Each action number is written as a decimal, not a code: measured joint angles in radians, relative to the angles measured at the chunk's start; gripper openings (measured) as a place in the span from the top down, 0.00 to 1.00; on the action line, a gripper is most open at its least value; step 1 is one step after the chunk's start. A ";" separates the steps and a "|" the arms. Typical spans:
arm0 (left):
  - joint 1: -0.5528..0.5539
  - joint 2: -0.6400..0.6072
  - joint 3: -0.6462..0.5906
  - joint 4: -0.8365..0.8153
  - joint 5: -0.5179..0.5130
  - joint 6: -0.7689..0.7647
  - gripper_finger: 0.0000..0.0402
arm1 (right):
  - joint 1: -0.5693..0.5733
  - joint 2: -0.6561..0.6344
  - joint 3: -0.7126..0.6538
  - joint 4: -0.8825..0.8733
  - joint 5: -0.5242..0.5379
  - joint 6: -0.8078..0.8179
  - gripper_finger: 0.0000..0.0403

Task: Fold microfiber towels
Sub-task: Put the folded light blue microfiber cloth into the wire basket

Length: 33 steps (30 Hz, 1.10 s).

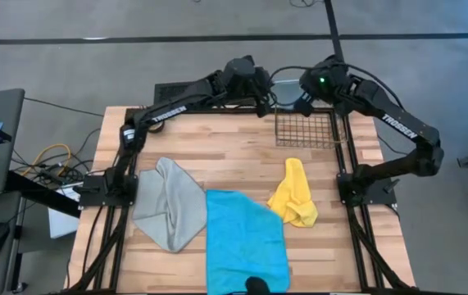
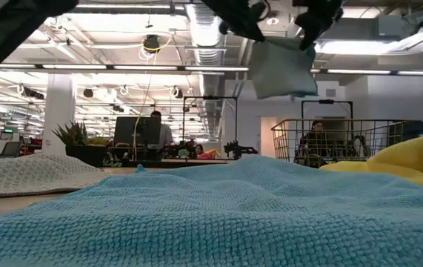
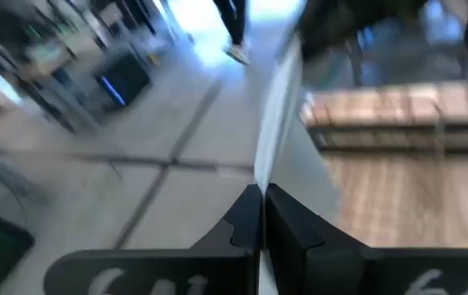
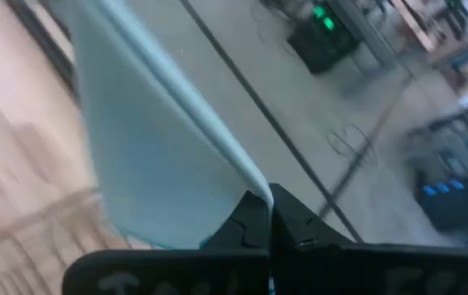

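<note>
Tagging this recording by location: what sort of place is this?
Probably an open-plan office or lab: exposed ceiling ducts, desks with computer monitors, and a butcher-block wooden workbench.

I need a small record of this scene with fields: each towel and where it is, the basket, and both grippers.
pale blue towel: held up in the air between both grippers, above the table's far edge
cyan towel: spread flat, near edge, middle
grey-green towel: crumpled, left of the cyan one
yellow towel: bunched, right of the cyan one
wire basket: far side, right of centre
left gripper: shut on towel edge
right gripper: shut on towel edge
</note>
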 joint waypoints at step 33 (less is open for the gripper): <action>0.047 0.301 0.012 0.295 0.185 -0.072 1.00 | -0.227 0.000 -0.304 0.118 0.004 0.021 0.98</action>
